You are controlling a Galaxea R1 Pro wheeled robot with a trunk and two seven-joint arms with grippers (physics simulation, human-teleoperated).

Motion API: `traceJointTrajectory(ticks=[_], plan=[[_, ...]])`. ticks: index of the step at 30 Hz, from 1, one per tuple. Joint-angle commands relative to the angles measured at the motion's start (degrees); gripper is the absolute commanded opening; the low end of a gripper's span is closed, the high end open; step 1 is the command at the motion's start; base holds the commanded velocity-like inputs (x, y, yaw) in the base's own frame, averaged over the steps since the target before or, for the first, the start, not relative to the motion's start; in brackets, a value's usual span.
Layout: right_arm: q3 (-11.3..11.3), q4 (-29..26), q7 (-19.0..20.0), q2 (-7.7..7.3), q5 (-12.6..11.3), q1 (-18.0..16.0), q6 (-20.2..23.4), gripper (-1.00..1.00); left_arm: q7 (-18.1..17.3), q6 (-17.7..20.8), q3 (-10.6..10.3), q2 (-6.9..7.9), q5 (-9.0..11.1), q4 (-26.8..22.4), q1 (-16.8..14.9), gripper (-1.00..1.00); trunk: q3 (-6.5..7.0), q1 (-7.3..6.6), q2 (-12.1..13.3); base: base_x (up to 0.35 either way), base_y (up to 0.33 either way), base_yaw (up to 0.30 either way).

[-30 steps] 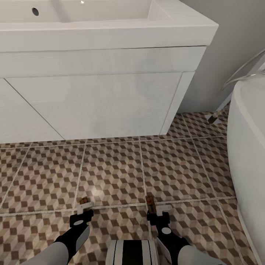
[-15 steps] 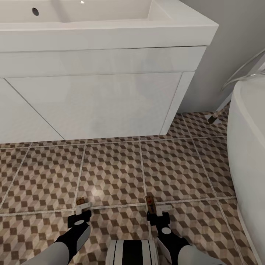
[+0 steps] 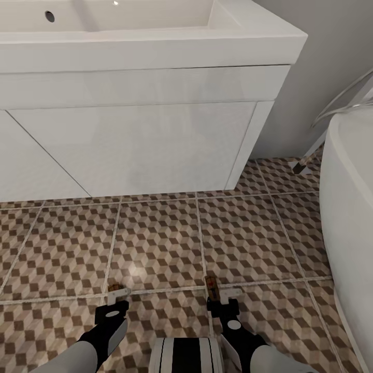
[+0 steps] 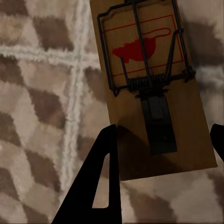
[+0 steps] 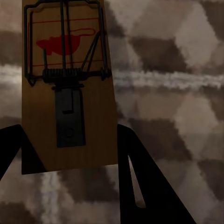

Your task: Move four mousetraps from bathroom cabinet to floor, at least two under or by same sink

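The bathroom sink (image 3: 140,103), a long white wall-hung unit with a plain front, spans the head view from 9 to 1 o'clock. A white bathtub (image 3: 352,217) curves in at 3 o'clock. Between and below them lies the bathroom floor (image 3: 155,238), tiled in brown, beige and white cubes with pale grout lines.

At 6 o'clock both arms reach forward over the tiles. The left claw (image 3: 115,300) sits at about 7 o'clock with its fingers on either side of the near end of a mousetrap (image 4: 151,84); in the left wrist view the dark fingers (image 4: 95,186) grip the board's edges. The second mousetrap (image 5: 67,88) is pinched at its near end by the right claw (image 3: 220,303), both fingers touching the board's sides. Both traps lie near the sink's front, well apart from each other.
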Motion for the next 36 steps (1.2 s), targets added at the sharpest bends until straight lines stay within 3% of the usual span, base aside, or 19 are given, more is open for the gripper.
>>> traceJointTrajectory(ticks=[1,27,32,36], plan=[[0.41,0.07,-0.66,0.0,0.1,-0.03,-0.06,-1.0,0.35,0.11,-0.55,0.03,0.42,-0.05,-0.02,-1.0,-0.03,-0.01,-0.01,0.0,0.0,0.0],[0.3,0.07,-0.67,0.0,0.1,-0.03,0.0,-1.0,0.94,0.87,-0.38,-0.53,-0.16,-0.86,-0.02,-1.0,-0.03,-0.01,-0.01,0.0,0.0,0.0],[0.28,0.07,-0.67,0.0,0.14,-0.03,0.03,-1.0,0.95,1.03,-0.42,-0.97,-0.14,-0.96,-0.02,-1.0,-1.14,0.12,-0.08,0.0,0.0,0.0],[0.29,0.04,-0.67,0.0,0.13,-0.03,0.04,-1.0,0.94,1.06,-0.4,-1.63,-0.09,-1.09,-0.02,-1.0,-1.14,0.12,-0.08,0.0,0.0,0.0]])
